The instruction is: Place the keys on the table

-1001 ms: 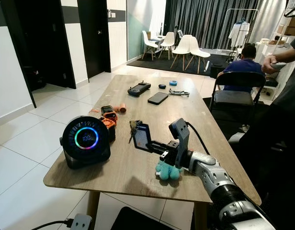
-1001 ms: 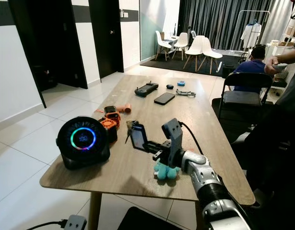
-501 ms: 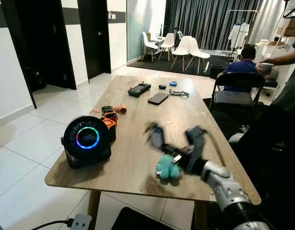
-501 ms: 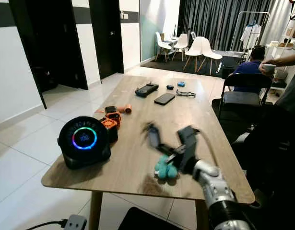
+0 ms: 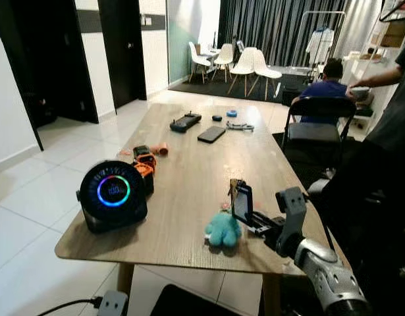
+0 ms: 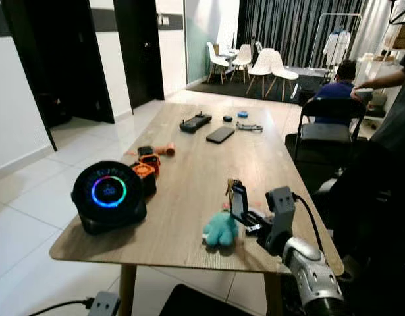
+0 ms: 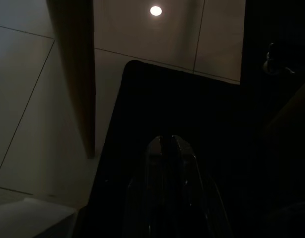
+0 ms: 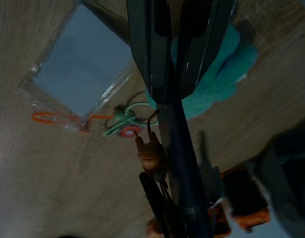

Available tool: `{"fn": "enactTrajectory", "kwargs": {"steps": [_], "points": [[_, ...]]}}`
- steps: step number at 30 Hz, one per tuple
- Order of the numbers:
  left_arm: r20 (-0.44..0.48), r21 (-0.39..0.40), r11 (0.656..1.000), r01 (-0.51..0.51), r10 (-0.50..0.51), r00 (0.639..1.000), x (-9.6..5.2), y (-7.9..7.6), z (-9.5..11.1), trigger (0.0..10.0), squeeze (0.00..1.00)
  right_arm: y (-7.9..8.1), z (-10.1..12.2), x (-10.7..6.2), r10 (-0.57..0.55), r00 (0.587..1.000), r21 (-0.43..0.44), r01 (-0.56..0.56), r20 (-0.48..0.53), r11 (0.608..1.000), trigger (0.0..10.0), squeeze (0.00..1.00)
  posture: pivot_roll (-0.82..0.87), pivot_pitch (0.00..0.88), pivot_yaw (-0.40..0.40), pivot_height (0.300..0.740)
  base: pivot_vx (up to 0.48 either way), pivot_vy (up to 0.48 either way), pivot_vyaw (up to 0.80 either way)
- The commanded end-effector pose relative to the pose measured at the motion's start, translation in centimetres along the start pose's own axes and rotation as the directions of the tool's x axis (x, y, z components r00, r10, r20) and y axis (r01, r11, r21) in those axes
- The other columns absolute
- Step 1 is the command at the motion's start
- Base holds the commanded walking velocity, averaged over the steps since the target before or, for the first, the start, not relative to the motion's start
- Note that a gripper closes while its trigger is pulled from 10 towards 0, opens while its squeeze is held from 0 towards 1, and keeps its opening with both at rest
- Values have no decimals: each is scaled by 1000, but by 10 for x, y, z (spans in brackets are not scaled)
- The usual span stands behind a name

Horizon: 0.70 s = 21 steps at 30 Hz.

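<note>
Left eye view: keys hang vertically from right gripper.

Tiled room with a dining corner far back

White floor tiles are reflecting light; dark doors are standing left, white chairs and black curtains are sitting far, a black folding chair right.

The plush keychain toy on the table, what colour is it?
Teal plush toy, clearest in the left eye view.
</note>
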<state>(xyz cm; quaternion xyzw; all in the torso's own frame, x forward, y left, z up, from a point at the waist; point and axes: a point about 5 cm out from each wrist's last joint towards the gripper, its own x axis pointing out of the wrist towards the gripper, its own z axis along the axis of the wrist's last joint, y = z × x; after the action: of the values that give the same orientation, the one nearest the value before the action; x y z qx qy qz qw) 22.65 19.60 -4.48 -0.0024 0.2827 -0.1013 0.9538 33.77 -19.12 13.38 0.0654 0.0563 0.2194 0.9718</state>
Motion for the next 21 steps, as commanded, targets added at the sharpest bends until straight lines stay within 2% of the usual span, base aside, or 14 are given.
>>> {"fn": "enactTrajectory", "kwargs": {"steps": [1, 5, 6, 8, 9, 11, 13, 14, 15, 21], "points": [[-10, -7, 1000, 7, -7, 1000, -2, -2, -5, 10000, 0, -10, 0, -9, -80, 997, 43, 79, 19, 996, 10000, 0, 27, 40, -13, 740, 0, 0, 0], [-11, -9, 1000, 10, -10, 1000, -3, -2, -6, 10000, 0, -19, 3, -18, -143, 988, 86, 138, 54, 987, 10000, 0, 25, 41, -11, 740, 0, 0, 0], [-11, -11, 1000, 12, -12, 1000, -3, -2, -7, 10000, 0, -23, 4, -23, -167, 983, 108, 158, 74, 981, 10000, 0, 25, 43, -10, 740, 0, 0, 0], [-9, -15, 1000, 23, -24, 1000, -4, -3, -8, 10000, 0, -27, 16, -39, -192, 963, 185, 157, 190, 970, 10000, 0, 21, 45, -6, 740, 0, 0, 0], [-9, -15, 1000, 23, -24, 1000, -4, -3, -8, 10000, 0, -27, 16, -39, -192, 963, 185, 157, 190, 970, 10000, 0, 21, 45, -6, 740, 0, 0, 0], [-9, -14, 999, 34, -34, 999, -4, -3, -8, 10000, 0, -25, 17, -57, -181, 954, 201, 133, 240, 971, 10000, 0, 17, 48, -1, 740, 0, 0, 0], [-9, -14, 999, 34, -34, 999, -4, -3, -8, 10000, 0, -25, 17, -57, -181, 954, 201, 133, 240, 971, 10000, 0, 17, 48, -1, 740, 0, 0, 0], [-9, -13, 999, 41, -41, 999, -4, -4, -8, 10000, 0, -24, 12, -66, -192, 954, 202, 146, 229, 968, 10000, 0, 11, 51, 5, 740, 0, 0, 0], [-10, -12, 999, 44, -44, 999, -4, -4, -7, 10000, 0, -24, 9, -68, -206, 955, 208, 162, 214, 965, 10000, 0, 11, 51, 5, 740, 0, 0, 0], [-9, -10, 999, 53, -54, 999, -3, -4, -6, 10000, 0, -24, -1, -68, -249, 957, 213, 215, 149, 953, 10000, 0, 6, 55, 12, 740, 0, 0, 0]]}}
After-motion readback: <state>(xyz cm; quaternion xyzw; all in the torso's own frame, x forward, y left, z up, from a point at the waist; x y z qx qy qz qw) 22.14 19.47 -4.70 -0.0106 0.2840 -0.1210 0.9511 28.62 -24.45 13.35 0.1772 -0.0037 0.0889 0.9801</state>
